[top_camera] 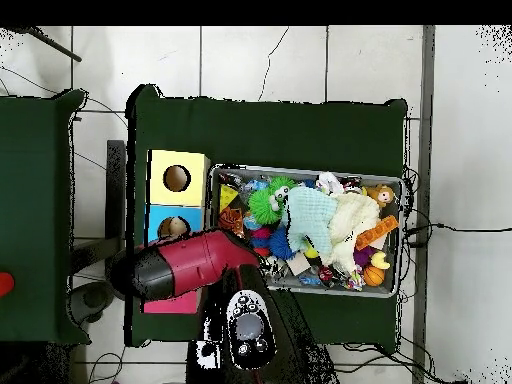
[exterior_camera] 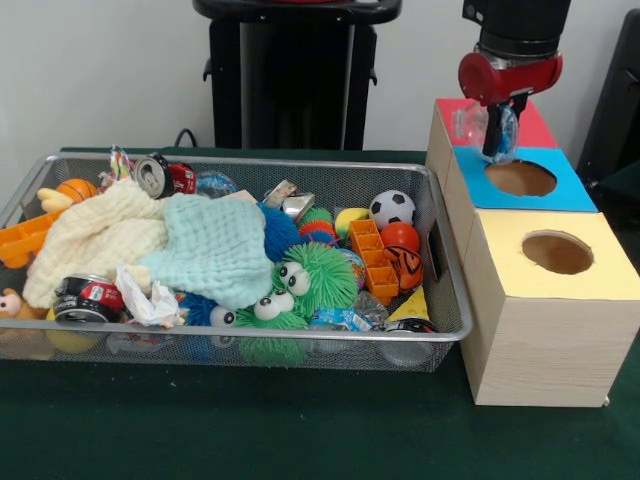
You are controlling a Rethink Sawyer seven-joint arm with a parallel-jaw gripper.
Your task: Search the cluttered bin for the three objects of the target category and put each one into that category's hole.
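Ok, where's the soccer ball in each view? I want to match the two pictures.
Front view: the soccer ball sits at the bin's far right, just above the orange ball.
Overhead view: I cannot pick it out; the red arm covers that corner of the bin.
Shared landmark: the yellow-topped box, beside the bin's end in both.

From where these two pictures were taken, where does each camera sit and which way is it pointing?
Front view: sits raised across the table, looking down at the wire bin and wooden box; the gripper hangs over the blue hole, holding something clear.
Overhead view: looks straight down from above; the red arm crosses the box's red section.
Both show the bin, the mint cloth, the green fuzzy toy and the yellow hole.
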